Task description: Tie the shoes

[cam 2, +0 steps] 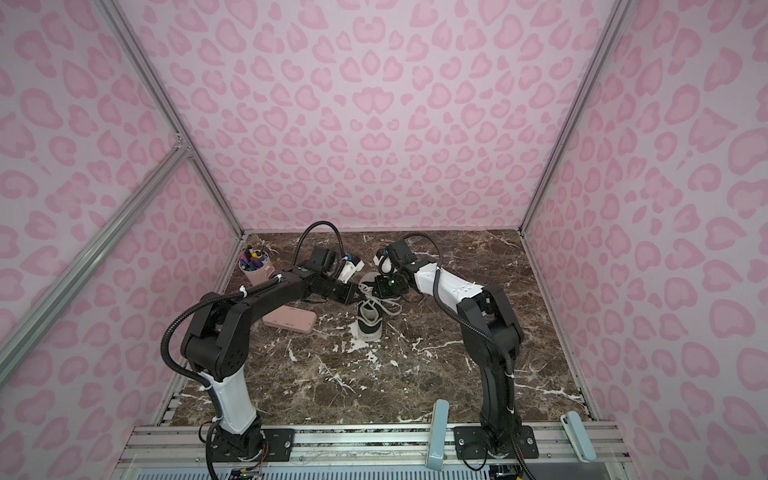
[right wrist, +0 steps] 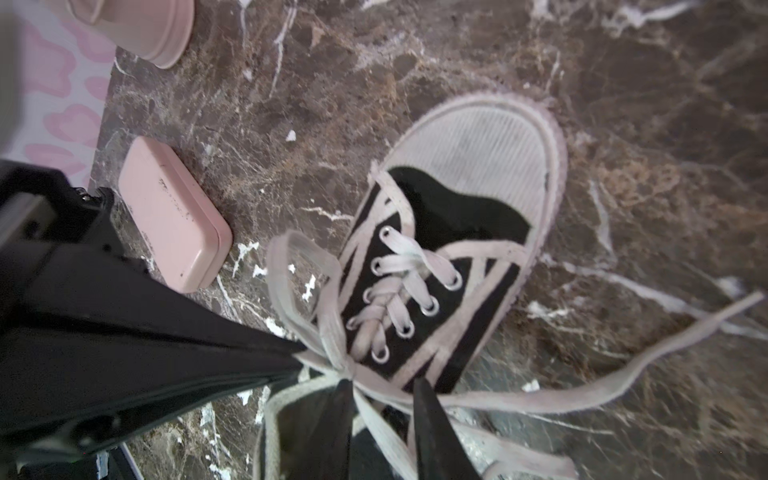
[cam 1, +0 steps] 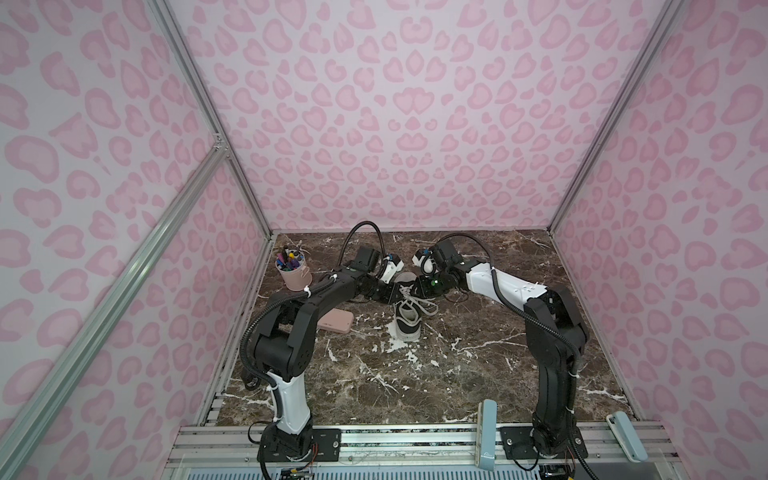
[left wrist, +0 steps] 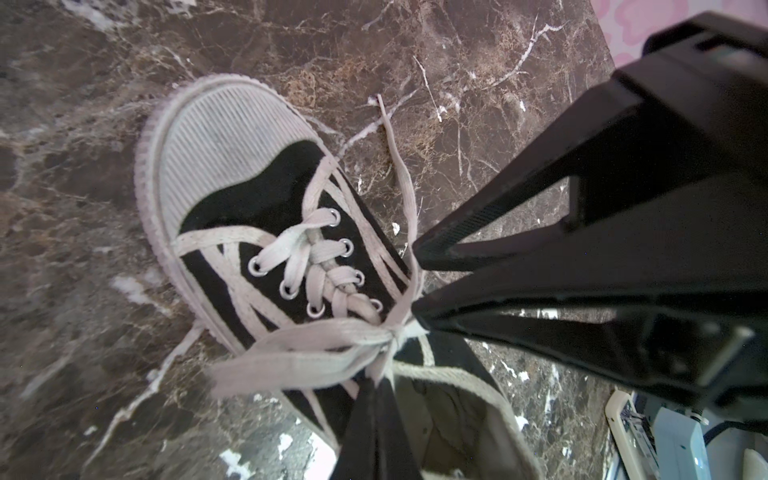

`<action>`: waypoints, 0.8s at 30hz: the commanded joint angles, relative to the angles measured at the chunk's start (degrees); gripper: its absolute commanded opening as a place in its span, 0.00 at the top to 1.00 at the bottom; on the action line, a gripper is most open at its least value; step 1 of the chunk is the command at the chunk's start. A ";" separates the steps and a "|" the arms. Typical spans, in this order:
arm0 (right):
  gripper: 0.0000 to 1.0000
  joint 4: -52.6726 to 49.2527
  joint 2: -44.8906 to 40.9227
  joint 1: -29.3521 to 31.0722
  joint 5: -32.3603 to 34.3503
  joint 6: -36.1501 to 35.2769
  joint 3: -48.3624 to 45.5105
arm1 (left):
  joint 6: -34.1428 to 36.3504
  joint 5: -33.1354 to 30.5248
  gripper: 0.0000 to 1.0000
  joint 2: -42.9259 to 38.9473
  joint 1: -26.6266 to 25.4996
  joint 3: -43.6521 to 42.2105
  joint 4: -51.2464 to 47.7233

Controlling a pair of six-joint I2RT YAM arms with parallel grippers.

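One shoe (cam 1: 406, 322) lies near the middle of the table (cam 1: 478, 374), heel toward the arm bases, toe cap (left wrist: 216, 137) away, so its long axis runs near to far. We see both grippers meet over its throat from opposite flanks, neither arm nearer. The left gripper (left wrist: 415, 284) is pinched on the laces (left wrist: 316, 266) just beside the knot (left wrist: 388, 336); the right gripper (right wrist: 301, 359), fingers parted, straddles lace at the same crossing. A flat loop (left wrist: 299, 361) droops over one flank; a free end (left wrist: 402, 168) trails on the marble. We judge the coming pull to run sideways, across that axis. Canvas is matte black, the cap ribbed white rubber, the laces flat woven tape, limp. A pink case (cam 1: 336, 322) and a pen cup (cam 1: 293, 272) sit apart on the left arm's side.
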 commanded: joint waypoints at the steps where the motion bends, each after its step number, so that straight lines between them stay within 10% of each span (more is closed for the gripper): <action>1: 0.72 0.84 1.06 0.54 0.49 0.51 0.91 | 0.04 -0.29 0.96 -0.96 0.02 -0.25 -0.53; 24: 0.73 -1.09 4.33 1.19 3.72 0.60 1.56 | -0.57 -2.99 0.96 -1.77 0.16 -1.22 -1.91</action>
